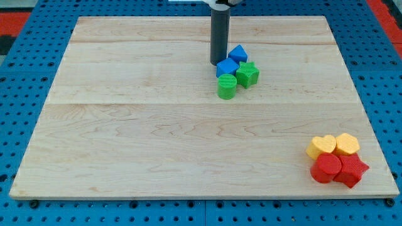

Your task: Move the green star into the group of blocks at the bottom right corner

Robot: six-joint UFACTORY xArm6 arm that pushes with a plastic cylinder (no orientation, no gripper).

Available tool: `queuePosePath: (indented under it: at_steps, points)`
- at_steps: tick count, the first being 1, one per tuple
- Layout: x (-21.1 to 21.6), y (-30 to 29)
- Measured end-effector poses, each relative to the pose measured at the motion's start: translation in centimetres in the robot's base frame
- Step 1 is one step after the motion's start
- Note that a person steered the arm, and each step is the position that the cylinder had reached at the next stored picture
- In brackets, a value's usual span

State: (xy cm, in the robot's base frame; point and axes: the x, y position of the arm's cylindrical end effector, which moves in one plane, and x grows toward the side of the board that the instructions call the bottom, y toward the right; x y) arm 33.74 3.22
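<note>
Tip [220, 63] touching blue cube [227, 68], near green star [247, 74]. No fingers, nothing held. Star not yet pushed to red-yellow group.

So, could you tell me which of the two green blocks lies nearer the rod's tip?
The green cylinder does, just below my tip; the green star lies further toward the view's right.
</note>
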Motion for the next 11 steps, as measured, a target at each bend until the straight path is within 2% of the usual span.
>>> queuePosePath:
  at_steps: [4, 9, 11]
  points:
    - [2.8, -1.5]
    - [1.3, 6.8]
    - [3.7, 7.8]
